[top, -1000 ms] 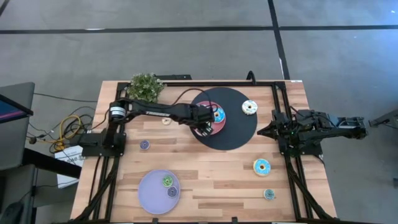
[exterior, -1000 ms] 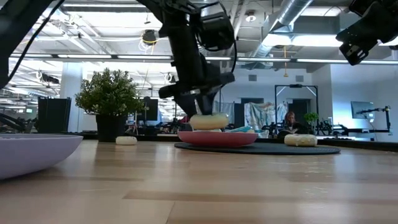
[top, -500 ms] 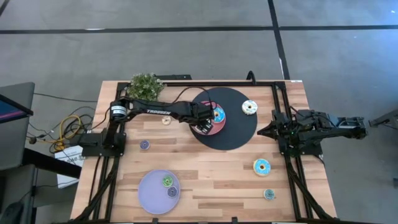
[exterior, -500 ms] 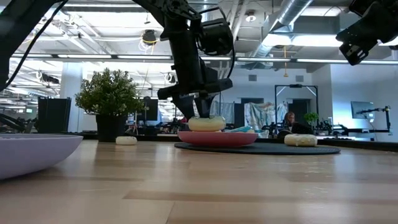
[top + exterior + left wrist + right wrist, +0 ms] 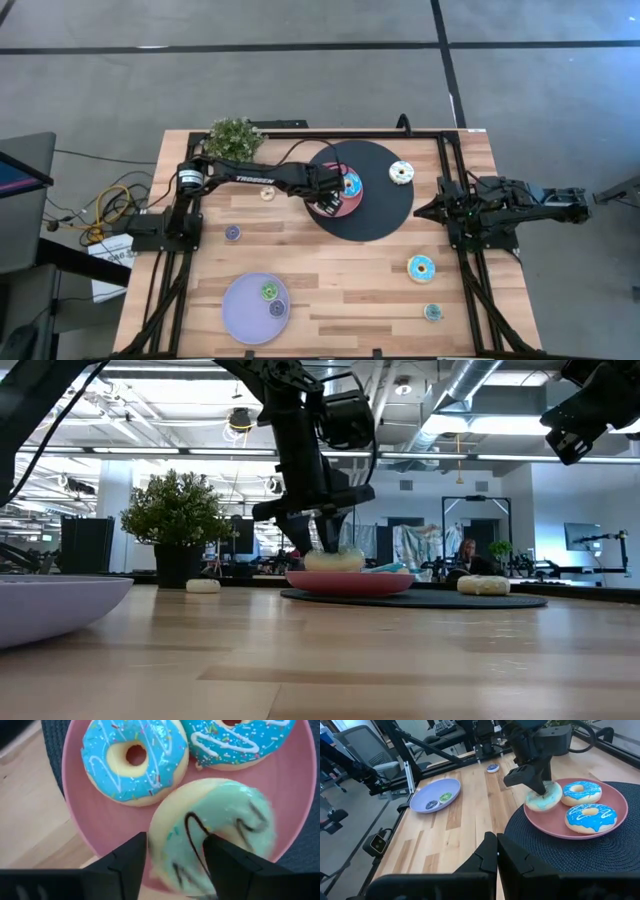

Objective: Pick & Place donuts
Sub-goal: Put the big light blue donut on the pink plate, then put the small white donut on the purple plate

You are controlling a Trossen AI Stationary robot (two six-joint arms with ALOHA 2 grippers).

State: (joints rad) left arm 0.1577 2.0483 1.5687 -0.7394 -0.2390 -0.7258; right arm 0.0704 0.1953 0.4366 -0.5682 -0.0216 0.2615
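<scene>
Left jaws: the left gripper [image 5: 172,857] has its fingers [image 5: 125,865] set on either side of a green donut [image 5: 220,835], gripping it at its edge; in the low view the fingers come down onto the donut from above, centre frame.
Right jaws: the right gripper [image 5: 496,851] is closed on nothing, its two fingers pressed together.
Green donut: rests on the pink plate [image 5: 352,203] at the side nearest the left arm; pale green icing with dark lines, blurred at one end in the left wrist view.
Blue donuts: two blue donuts [image 5: 135,760] lie on the same plate just beside the green one, with white lines and sprinkles on the icing.
Pink plate: sits on a round black mat [image 5: 385,215], upper centre of the high view.
White donut: a white donut [image 5: 401,173] lies on the mat, right of the plate.
Other donuts: a blue-iced ring [image 5: 421,268] lies on the bare table [image 5: 340,290] at lower right, with a small ring [image 5: 432,312] below it; a cream ring [image 5: 268,194] and a purple ring [image 5: 232,232] lie at left.
Lavender plate: the lavender plate [image 5: 240,315], lower left of the high view, holds one small green ring and one small purple ring.
Right arm: parked at the table's right edge, well apart from the plate.
Plant: a small plant [image 5: 234,138] stands at the table's upper left.
</scene>
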